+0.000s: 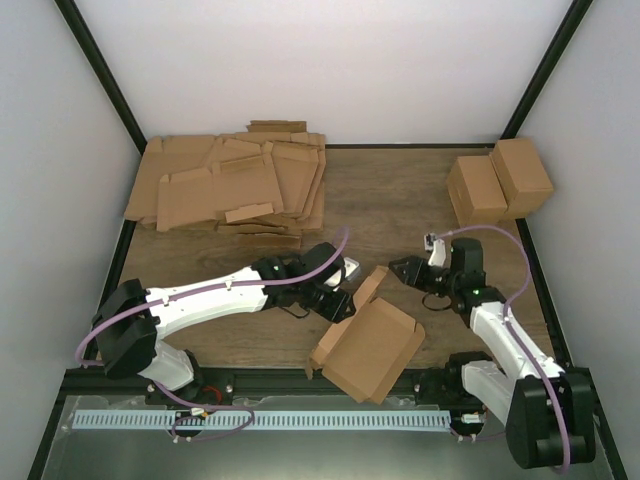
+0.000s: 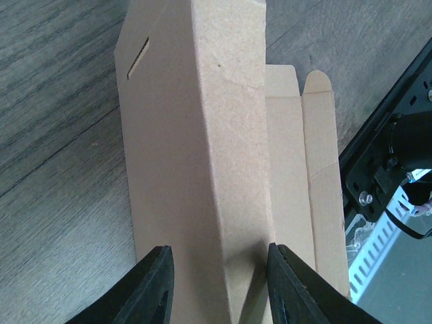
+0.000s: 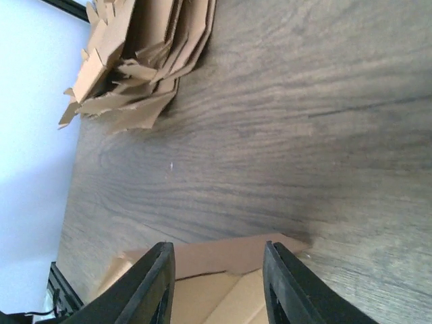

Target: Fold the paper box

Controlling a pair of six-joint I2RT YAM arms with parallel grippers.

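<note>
The paper box (image 1: 372, 347) is a brown cardboard piece, partly folded, lying near the table's front edge between the arms. One flap rises at its far end. My left gripper (image 1: 345, 283) is at the middle of the box's left side. In the left wrist view my left gripper (image 2: 219, 283) is partly closed and straddles a raised panel of the box (image 2: 196, 135), with the right finger (image 2: 280, 283) against the panel's edge. My right gripper (image 1: 397, 268) is open just beyond the box's far flap. In the right wrist view my right gripper (image 3: 218, 283) hangs over the flap (image 3: 223, 260) and holds nothing.
A stack of flat die-cut cardboard sheets (image 1: 235, 185) lies at the back left and also shows in the right wrist view (image 3: 135, 61). Two blocky brown cartons (image 1: 498, 182) stand at the back right. A black frame rail (image 1: 300, 385) runs along the front edge.
</note>
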